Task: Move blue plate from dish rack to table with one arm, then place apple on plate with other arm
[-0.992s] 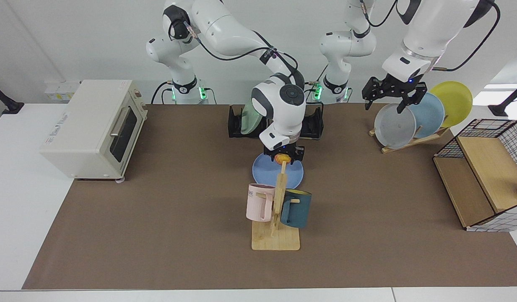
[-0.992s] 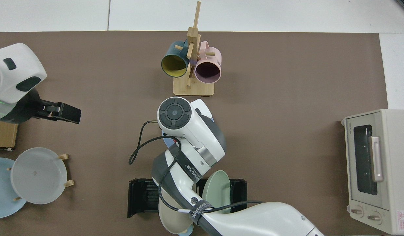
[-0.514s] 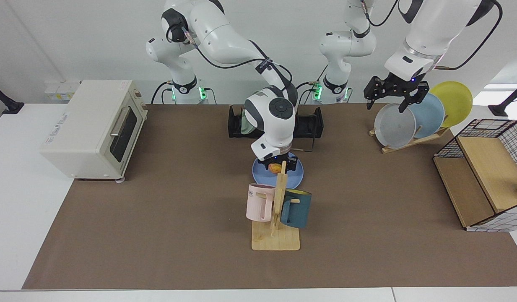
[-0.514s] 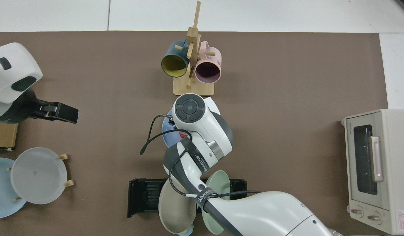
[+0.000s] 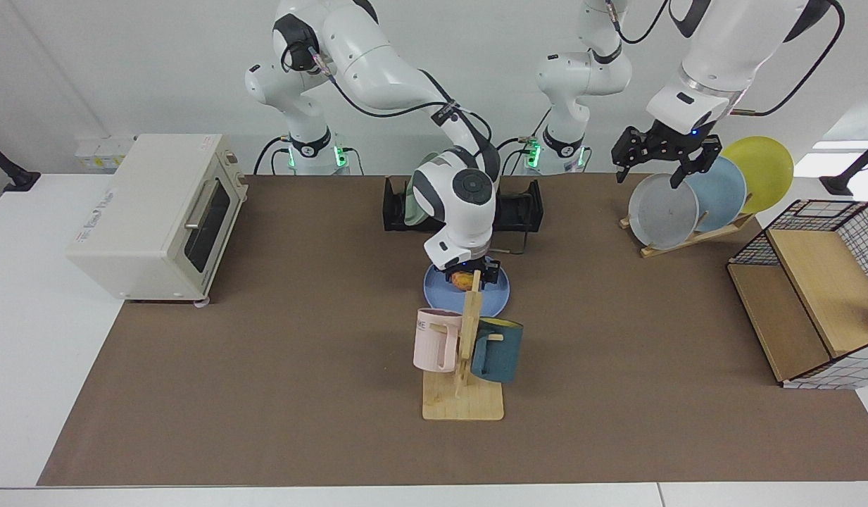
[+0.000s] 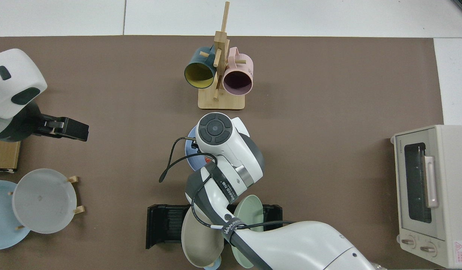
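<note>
Facing view: the blue plate [image 5: 466,291] is already laid flat on the table [image 5: 265,352], near its middle. The apple [image 5: 464,280] is being released low over it by the opening right gripper [image 5: 467,273]. The left gripper [image 5: 662,151] is parked, spread open.

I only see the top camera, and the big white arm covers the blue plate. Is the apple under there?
Observer: Yes. The small red-and-yellow apple is at the right gripper, low over the round blue plate.
Operator: Is the plate lying flat?
Observer: Yes, flat on the brown-matted table.
Operator: How high is the other arm?
Observer: It waits. The left gripper hangs open, well off the table, above the top edge of the round grey plate.
</note>
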Tool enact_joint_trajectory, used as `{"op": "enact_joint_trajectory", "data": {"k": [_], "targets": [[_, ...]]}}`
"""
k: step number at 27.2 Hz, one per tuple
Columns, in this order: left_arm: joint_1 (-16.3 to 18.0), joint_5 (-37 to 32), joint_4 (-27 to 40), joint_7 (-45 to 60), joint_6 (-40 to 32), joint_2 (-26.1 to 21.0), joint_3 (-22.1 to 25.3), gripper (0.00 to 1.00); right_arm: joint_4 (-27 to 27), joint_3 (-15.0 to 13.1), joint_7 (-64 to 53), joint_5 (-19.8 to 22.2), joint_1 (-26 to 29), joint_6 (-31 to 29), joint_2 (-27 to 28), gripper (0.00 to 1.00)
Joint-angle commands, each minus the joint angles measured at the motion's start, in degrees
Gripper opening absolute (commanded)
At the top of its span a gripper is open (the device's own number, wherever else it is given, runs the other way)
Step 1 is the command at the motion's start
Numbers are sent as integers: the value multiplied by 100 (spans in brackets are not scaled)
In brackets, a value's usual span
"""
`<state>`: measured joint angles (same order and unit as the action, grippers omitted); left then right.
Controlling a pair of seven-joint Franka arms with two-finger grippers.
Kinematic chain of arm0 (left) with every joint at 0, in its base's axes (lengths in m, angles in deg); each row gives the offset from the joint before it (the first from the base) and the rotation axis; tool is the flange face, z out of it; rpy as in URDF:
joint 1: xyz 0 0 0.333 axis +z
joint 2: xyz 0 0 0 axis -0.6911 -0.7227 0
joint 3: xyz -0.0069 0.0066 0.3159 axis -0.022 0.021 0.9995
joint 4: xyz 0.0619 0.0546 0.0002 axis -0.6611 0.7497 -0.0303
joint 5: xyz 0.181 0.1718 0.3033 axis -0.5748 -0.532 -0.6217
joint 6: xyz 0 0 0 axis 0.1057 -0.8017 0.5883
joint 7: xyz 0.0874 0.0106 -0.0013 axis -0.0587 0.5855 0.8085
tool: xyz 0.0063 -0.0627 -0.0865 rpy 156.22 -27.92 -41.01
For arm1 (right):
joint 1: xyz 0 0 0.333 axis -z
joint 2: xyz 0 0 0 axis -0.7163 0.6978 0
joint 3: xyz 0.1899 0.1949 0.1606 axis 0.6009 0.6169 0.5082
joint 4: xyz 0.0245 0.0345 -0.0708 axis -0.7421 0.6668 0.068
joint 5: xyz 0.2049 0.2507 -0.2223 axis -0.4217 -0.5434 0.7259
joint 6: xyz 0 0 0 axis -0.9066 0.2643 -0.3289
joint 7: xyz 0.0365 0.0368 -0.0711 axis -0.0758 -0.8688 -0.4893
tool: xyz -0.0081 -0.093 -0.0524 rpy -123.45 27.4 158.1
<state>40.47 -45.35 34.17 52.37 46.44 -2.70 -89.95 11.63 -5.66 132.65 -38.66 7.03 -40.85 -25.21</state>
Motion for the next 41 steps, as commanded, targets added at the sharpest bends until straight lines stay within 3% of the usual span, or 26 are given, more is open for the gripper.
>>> {"op": "enact_joint_trajectory", "data": {"k": [1,11,15,28,35,41], "targets": [[35,-86,11,-40,-68,96,-1,100,71,7,22,-6,57,275,-321,100],[35,-86,11,-40,-86,255,-1,100,-184,-28,-66,-112,286,741,-875,100],[35,-86,11,-40,-86,255,-1,100,-149,-27,-768,-225,452,777,-1182,100],[35,-86,11,-40,-86,263,-1,100,580,-54,-3246,-77,1577,1251,-2220,100],[35,-86,11,-40,-86,263,-1,100,607,-54,-4205,283,2236,1726,-2545,100],[35,-86,11,-31,-86,263,-1,100,589,-54,-4970,310,2764,1840,-2782,100]]}}
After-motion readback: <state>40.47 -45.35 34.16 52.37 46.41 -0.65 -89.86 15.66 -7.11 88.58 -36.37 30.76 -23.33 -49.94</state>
